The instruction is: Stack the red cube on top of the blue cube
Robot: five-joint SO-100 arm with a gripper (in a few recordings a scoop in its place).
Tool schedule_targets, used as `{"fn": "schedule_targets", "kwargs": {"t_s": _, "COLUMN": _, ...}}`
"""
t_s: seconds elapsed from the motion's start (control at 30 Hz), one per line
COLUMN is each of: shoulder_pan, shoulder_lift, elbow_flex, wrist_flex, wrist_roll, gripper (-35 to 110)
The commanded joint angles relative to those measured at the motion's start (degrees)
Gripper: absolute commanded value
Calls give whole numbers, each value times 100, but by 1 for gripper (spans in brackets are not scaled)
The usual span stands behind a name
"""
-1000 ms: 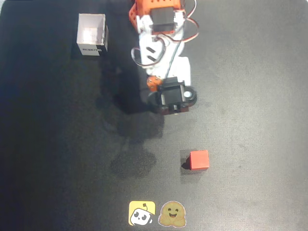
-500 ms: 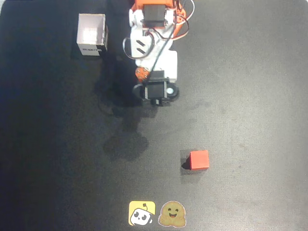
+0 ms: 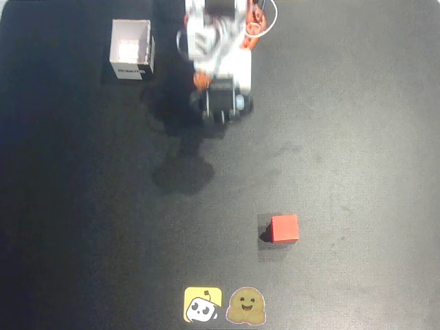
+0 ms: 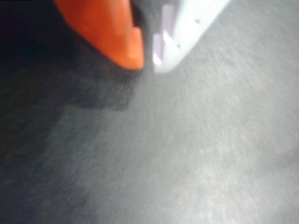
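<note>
The red cube (image 3: 284, 228) rests on the black table (image 3: 357, 137), right of centre and towards the bottom of the overhead view. A thin dark edge shows at its lower left. The blue cube is hidden. My gripper (image 3: 220, 117) is pulled back near the arm's base at the top centre, far above the red cube in the picture. In the wrist view the orange finger (image 4: 117, 37) and the white finger (image 4: 182, 32) meet at the tips, so the gripper (image 4: 148, 63) is shut with nothing in it, over bare table.
An open white box (image 3: 130, 49) stands at the upper left, just left of the arm. Two stickers, a yellow one (image 3: 203, 304) and a brown one (image 3: 246, 305), lie at the bottom edge.
The arm has drawn back towards the top of the overhead view, away from the red cube. Its shadow moved with it. The red cube stayed put.
</note>
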Motion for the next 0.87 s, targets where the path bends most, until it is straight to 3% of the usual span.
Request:
{"fn": "schedule_targets", "kwargs": {"t_s": 0.0, "shoulder_pan": 70, "shoulder_lift": 316, "elbow_flex": 18, "wrist_flex": 352, "wrist_roll": 9, "gripper": 0}}
{"fn": "schedule_targets", "kwargs": {"t_s": 0.83, "shoulder_pan": 114, "shoulder_lift": 316, "elbow_flex": 26, "wrist_flex": 633, "wrist_roll": -53, "gripper": 0}}
